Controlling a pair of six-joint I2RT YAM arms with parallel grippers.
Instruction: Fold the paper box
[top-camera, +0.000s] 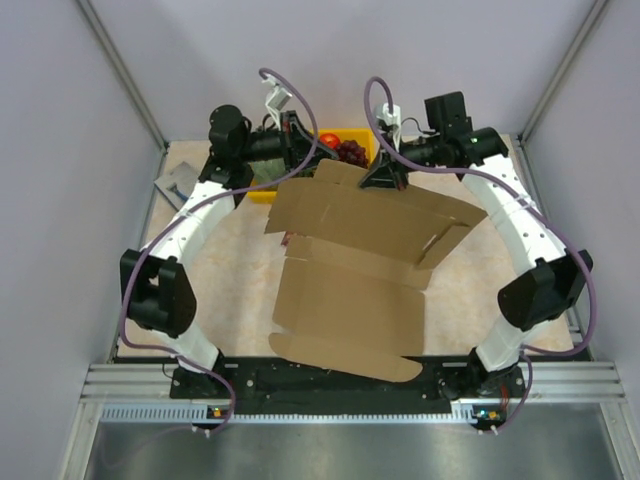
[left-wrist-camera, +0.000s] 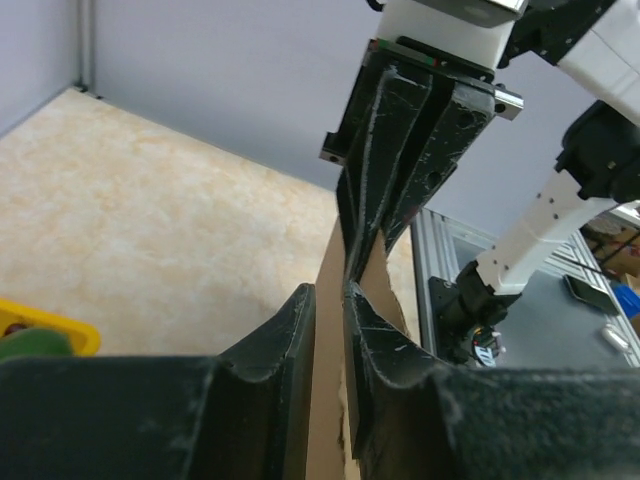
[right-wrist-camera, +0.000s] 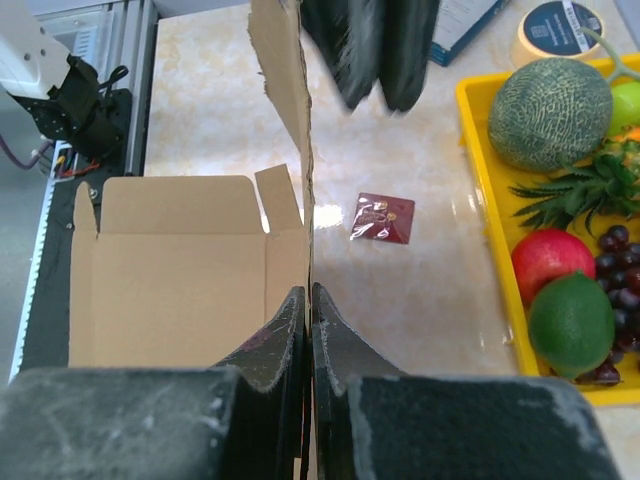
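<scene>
1. A beige marbled table (top-camera: 230, 290) is enclosed by grey walls.
2. Print on the red sachet (right-wrist-camera: 382, 218) and the blue packet (right-wrist-camera: 465, 25) is too small to be read.
3. The box (top-camera: 350, 270), a flat unfolded sheet, is held tilted over mid-table with its far edge raised.
4. That edge is clamped by the right gripper (right-wrist-camera: 309, 295). The left gripper (left-wrist-camera: 328, 290) is close to it, but a firm grip cannot be told.
5. A melon (right-wrist-camera: 550, 112), grapes (right-wrist-camera: 612, 245), a lime (right-wrist-camera: 572, 322) and a red fruit (right-wrist-camera: 548, 262) are held in the yellow tray (right-wrist-camera: 480, 175).

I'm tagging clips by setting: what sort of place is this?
Probably a robotics lab cell: plain grey panel walls around a beige marble-pattern tabletop, and two white robot arms bolted to an aluminium-profile rail.
</scene>
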